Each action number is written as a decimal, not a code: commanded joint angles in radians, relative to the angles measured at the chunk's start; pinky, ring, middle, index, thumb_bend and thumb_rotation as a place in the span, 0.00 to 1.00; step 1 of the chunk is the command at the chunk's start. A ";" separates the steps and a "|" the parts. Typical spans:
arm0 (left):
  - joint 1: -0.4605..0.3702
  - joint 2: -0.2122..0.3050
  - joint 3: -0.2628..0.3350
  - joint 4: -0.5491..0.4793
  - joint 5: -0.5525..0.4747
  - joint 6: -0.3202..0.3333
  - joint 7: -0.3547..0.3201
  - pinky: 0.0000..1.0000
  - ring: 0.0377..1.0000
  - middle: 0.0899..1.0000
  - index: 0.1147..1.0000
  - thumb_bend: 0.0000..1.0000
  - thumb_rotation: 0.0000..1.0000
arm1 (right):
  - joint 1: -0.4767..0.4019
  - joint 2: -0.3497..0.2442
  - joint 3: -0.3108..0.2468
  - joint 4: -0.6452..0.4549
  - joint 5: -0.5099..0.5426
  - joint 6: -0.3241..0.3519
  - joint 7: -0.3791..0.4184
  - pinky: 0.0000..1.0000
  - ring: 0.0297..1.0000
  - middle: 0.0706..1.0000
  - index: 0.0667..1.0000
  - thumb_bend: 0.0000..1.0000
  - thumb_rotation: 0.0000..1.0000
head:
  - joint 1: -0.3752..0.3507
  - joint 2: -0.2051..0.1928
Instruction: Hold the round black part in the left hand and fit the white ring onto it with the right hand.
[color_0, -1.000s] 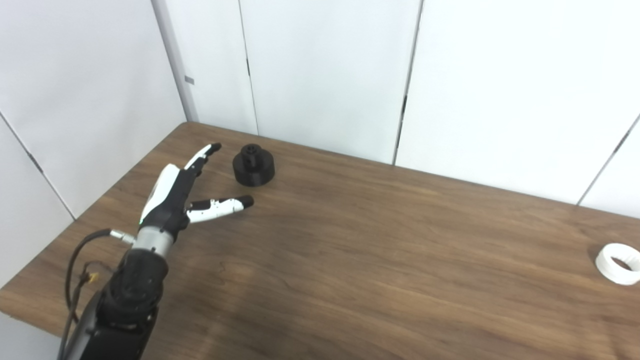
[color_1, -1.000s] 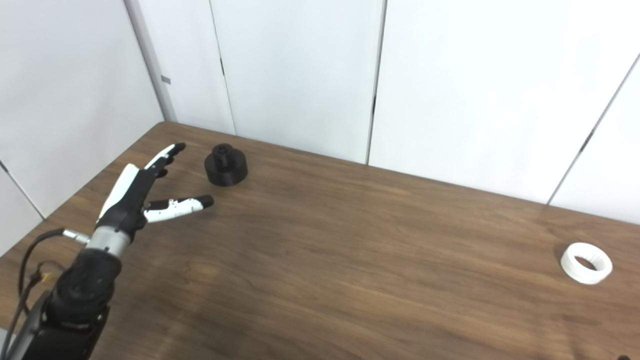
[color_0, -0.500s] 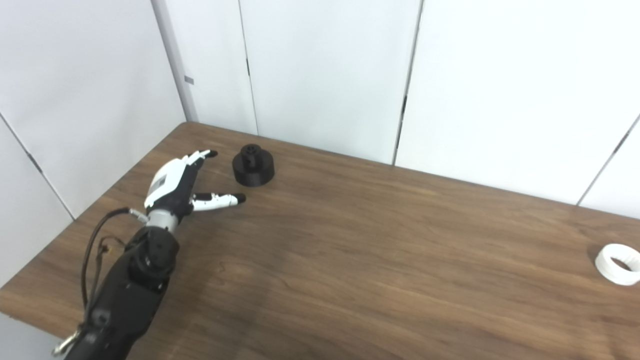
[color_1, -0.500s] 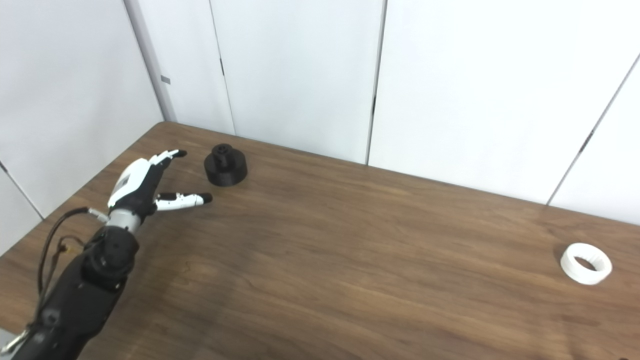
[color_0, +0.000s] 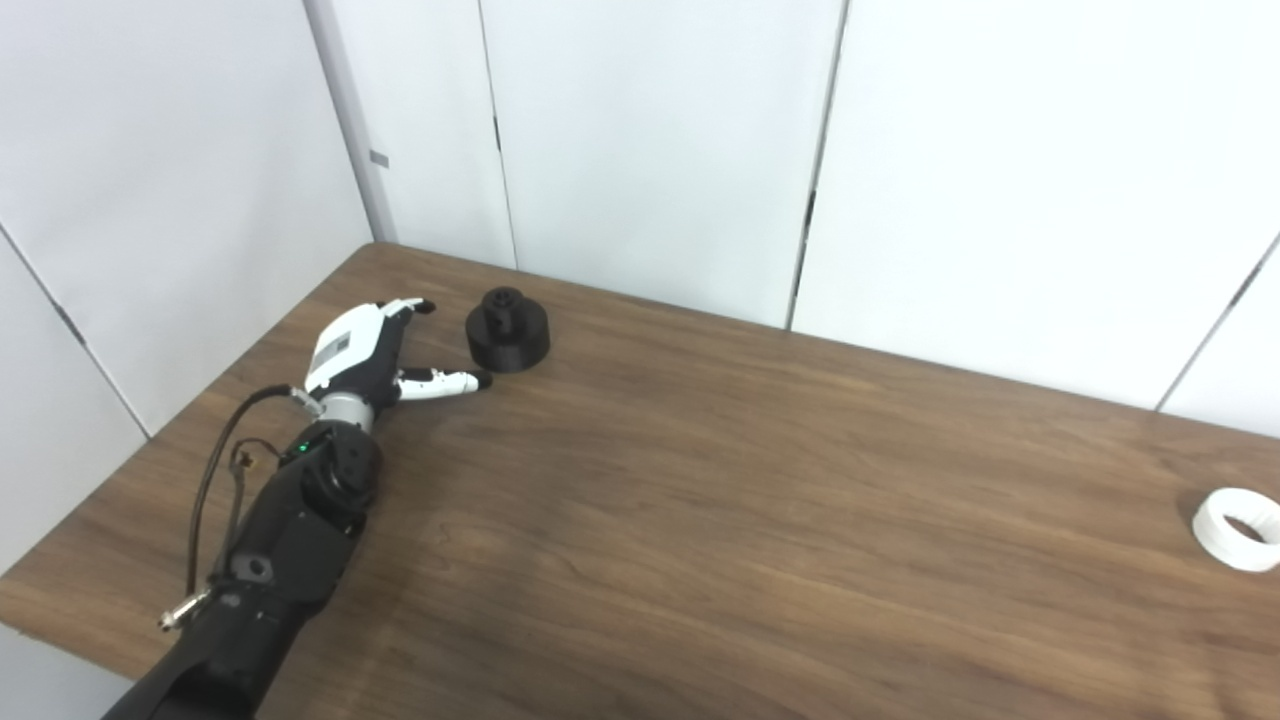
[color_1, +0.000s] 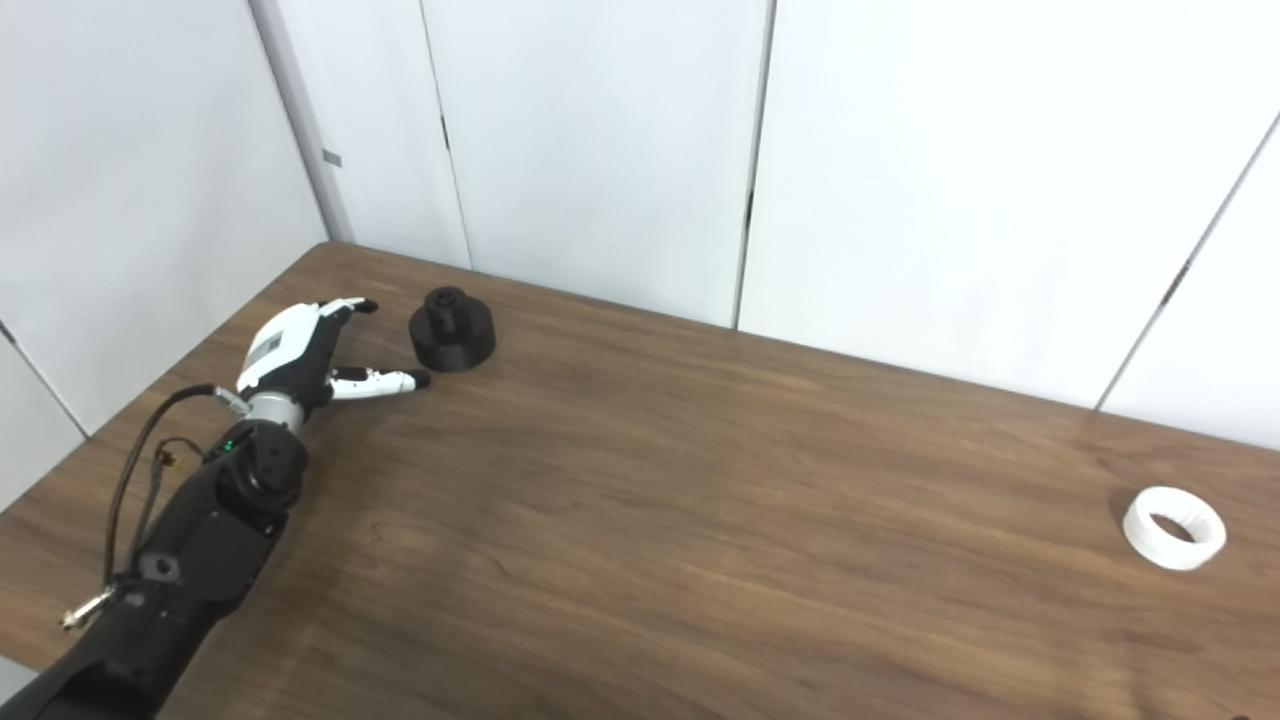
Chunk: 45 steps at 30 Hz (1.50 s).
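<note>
The round black part (color_0: 507, 331), a squat cylinder with a small hub on top, stands on the wooden table (color_0: 700, 520) near its far left corner. My left hand (color_0: 370, 352) lies low over the table just left of it, open, with the fingers spread above and the thumb pointing at the part's base. A narrow gap separates the thumb tip from the part. The white ring (color_0: 1238, 514) lies flat at the table's right edge, far from the part. My right hand is out of view.
White wall panels (color_0: 650, 150) stand close behind the table's far edge and along its left side. A black cable (color_0: 215, 480) loops off my left forearm near the table's left edge.
My left arm has stretched forward and lowered toward the table, bringing the open hand closer to the black part. The part and the ring stayed where they were.
</note>
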<state>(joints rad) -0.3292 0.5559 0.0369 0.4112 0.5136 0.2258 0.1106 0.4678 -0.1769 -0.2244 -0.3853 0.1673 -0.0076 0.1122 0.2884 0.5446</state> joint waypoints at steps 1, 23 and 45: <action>-0.071 0.047 -0.007 -0.006 0.020 0.004 0.010 1.00 1.00 0.95 0.84 1.00 0.46 | 0.002 0.001 -0.003 -0.045 -0.012 -0.027 -0.013 1.00 1.00 0.95 0.93 0.61 1.00 | 0.000 0.002; -0.184 0.029 -0.109 0.136 0.016 0.051 0.007 1.00 1.00 0.95 0.86 1.00 0.47 | 0.025 0.013 0.002 -0.073 -0.037 -0.027 -0.015 1.00 1.00 0.95 0.93 0.61 1.00 | -0.013 0.012; -0.243 -0.001 -0.168 0.192 0.021 0.091 -0.005 1.00 1.00 0.96 0.87 1.00 0.50 | 0.063 0.018 0.004 -0.102 -0.068 -0.042 -0.010 1.00 1.00 0.94 0.92 0.63 1.00 | -0.017 0.021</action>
<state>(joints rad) -0.5065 0.5353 -0.1315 0.6166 0.5182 0.3186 0.0847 0.5294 -0.1559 -0.2187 -0.4467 0.0972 -0.0086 0.1104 0.2715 0.5645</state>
